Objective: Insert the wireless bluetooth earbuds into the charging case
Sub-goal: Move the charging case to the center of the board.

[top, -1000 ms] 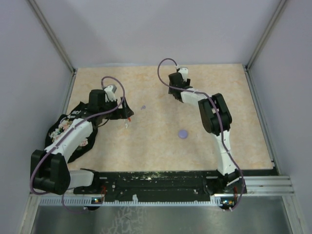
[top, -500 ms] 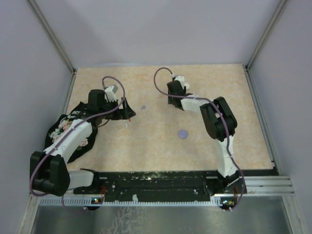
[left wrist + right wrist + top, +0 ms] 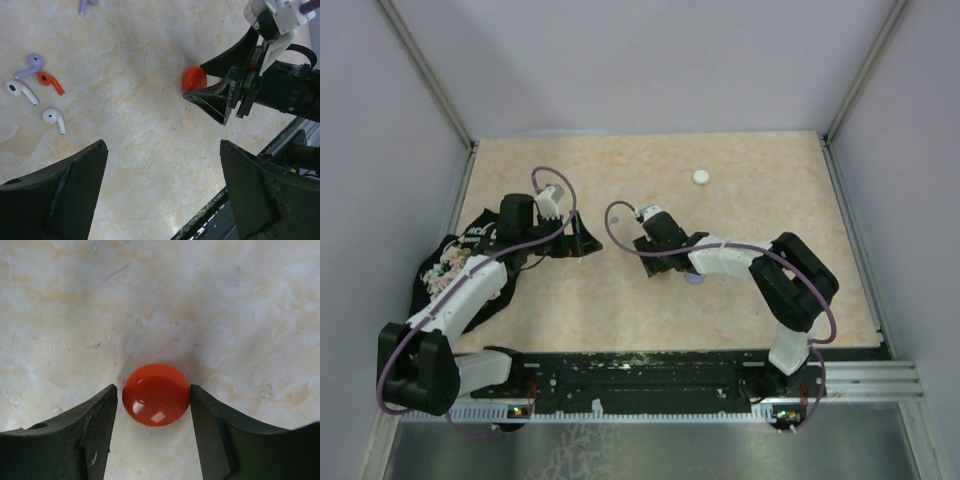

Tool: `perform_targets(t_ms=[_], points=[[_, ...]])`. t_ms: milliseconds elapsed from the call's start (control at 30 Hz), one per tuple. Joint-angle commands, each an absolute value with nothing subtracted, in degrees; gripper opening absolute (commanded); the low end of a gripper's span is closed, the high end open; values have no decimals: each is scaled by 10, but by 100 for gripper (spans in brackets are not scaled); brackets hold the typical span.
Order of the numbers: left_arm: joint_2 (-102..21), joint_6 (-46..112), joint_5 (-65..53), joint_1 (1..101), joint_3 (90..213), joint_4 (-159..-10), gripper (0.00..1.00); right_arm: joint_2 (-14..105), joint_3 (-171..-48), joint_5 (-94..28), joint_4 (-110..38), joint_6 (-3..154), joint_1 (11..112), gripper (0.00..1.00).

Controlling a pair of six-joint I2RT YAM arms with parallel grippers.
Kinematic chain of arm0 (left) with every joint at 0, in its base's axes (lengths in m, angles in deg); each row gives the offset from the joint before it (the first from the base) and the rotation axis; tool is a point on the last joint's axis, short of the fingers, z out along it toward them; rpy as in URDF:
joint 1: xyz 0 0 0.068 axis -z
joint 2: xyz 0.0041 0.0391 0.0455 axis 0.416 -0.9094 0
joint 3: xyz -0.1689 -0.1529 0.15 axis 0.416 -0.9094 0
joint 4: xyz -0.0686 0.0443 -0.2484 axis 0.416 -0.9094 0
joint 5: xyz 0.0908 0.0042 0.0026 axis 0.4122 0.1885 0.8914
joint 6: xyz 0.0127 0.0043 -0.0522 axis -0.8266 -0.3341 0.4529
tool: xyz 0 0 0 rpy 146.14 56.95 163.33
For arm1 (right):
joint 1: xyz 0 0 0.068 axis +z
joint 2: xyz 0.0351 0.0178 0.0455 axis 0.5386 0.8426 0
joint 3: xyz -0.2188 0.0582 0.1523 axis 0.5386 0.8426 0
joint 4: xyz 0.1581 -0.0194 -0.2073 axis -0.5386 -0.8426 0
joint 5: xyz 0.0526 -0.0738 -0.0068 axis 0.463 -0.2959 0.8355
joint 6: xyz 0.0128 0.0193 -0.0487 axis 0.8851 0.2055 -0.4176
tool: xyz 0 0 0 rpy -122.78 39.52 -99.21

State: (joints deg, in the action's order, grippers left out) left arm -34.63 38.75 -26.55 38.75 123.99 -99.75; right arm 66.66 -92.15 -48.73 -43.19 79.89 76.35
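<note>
The right tool sits low on the counter with its 2 jaws bracketing the red case, 1 at 9 o'clock and 1 at 3 o'clock of the disc in the right wrist view. The case lies flat with its lid shut, and the jaws stand so close to its rim that I cannot tell whether they pinch it or only flank it. I judge that the bracket is there to steady or shift the case, since a smooth round disc would skate away from any push. The left tool hovers above the same patch with its jaws spread wide and nothing between them, which leaves it free to pick up a bud. The buds lie loose at 10 o'clock in the left wrist view, well apart from the case at 1 o'clock: a lilac earbud just beside a red earbud, then an upper white earbud and a lower white earbud. None sits in a case yet, so the task looks barely begun, and by colour the red bud belongs with this case. From above, a white disc rests at 1 o'clock of the right tool, and a lilac disc lies half under that arm at 4 o'clock.
</note>
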Motion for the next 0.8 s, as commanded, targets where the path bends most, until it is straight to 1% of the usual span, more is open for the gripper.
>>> perform_targets(t_ms=[0,133,300,500,767], points=[[-323,403,-287,393,1223,-992,97,608,-900,-477,-446,807,772,61],[-315,408,-284,395,1213,-992,97,579,-881,-504,-448,826,773,65],[-320,409,-287,396,1219,-995,97,571,-879,-550,-472,846,772,66],[-332,411,-298,397,1225,-992,97,554,-864,-470,-430,820,772,66],[-348,433,-322,397,1227,-975,97,599,-875,-467,-410,815,773,63]])
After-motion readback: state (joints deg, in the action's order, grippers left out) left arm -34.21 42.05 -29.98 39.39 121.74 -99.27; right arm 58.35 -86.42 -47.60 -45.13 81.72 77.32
